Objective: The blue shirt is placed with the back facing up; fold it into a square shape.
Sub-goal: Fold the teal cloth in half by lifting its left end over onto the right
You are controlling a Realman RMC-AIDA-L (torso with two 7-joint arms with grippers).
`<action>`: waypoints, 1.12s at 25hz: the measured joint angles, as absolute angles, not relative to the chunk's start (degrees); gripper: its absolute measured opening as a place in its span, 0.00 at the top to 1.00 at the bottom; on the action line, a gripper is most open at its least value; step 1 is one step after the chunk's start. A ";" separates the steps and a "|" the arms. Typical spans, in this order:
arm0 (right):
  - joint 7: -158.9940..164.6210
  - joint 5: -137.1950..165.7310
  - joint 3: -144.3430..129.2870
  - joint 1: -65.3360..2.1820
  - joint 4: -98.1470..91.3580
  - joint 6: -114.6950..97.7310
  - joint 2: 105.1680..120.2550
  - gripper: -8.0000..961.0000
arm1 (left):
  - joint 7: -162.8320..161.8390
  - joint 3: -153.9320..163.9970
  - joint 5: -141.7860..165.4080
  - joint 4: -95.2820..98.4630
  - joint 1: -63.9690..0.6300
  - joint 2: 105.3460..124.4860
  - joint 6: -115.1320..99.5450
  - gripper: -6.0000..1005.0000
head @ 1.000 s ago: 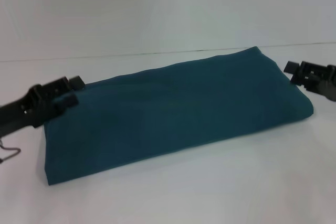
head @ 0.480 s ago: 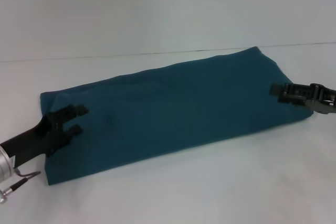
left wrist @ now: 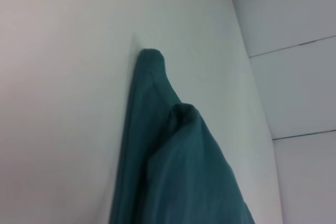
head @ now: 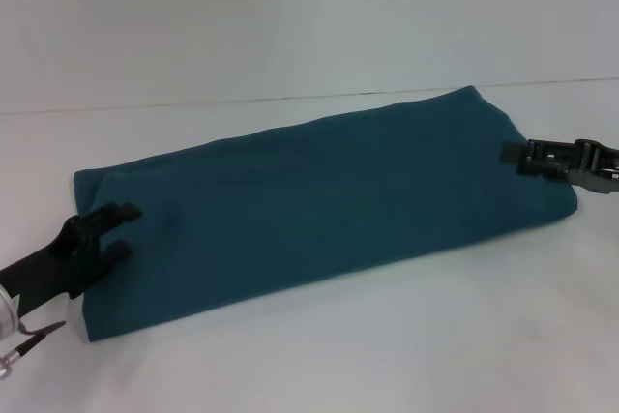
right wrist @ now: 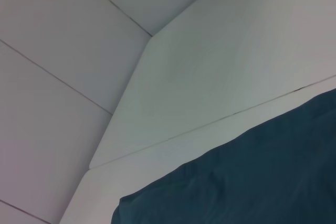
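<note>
The blue shirt (head: 319, 200) lies on the white table (head: 435, 336) folded into a long narrow strip, plain side up, running from near left to far right. My left gripper (head: 118, 231) is open, its two fingers spread over the strip's left end about midway between its corners. My right gripper (head: 511, 153) is well above the strip's right end, just inside its edge. The left wrist view shows a bunched end of the shirt (left wrist: 173, 171) on the table. The right wrist view shows a flat part of the shirt (right wrist: 252, 182) with its edge.
The table's far edge (head: 290, 99) runs behind the shirt, with a pale wall beyond. A silver wrist part and a thin cable (head: 24, 343) hang at the near left corner. Bare tabletop lies in front of the shirt.
My left gripper has come down over the strip's left end. My right gripper has come in from beyond the right end to well above the shirt.
</note>
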State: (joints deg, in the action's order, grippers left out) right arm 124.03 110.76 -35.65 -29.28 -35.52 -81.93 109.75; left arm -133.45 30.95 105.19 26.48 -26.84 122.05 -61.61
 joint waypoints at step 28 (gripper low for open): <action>124.27 110.92 -37.62 -29.30 -35.07 -82.39 109.77 0.35 | -136.10 31.51 109.76 30.66 -26.94 120.71 -59.98 0.31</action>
State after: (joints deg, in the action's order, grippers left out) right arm 124.27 110.92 -37.62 -29.30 -35.07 -82.39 109.77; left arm -136.10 31.51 109.76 30.66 -26.94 120.71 -59.98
